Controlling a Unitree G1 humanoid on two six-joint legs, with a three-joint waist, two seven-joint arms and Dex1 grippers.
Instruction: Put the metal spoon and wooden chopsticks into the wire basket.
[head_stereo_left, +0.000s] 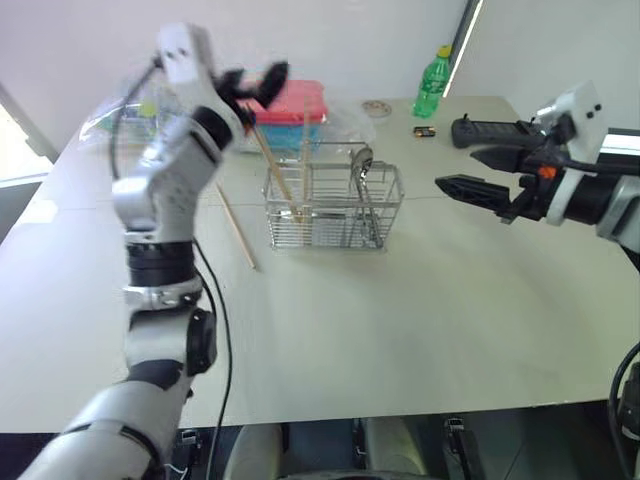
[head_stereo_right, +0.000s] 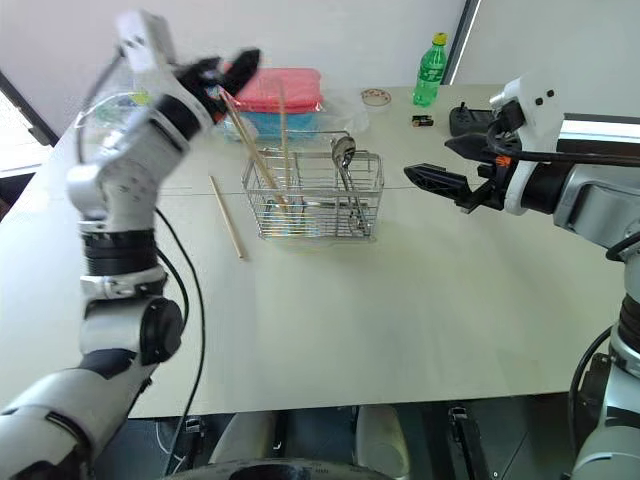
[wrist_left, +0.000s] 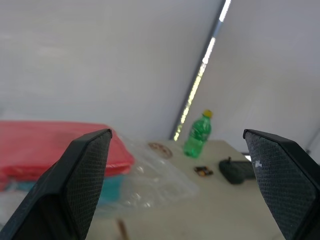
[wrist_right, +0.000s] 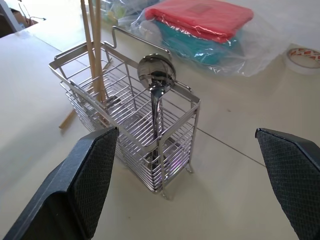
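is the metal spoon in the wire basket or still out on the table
In. The metal spoon stands upright in the wire basket, bowl up above the rim and handle down inside an end compartment.

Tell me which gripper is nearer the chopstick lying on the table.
Left. The left gripper hangs open above the wire basket's far left corner, well above the loose chopstick; the right gripper, open, waits across the basket, farther off.
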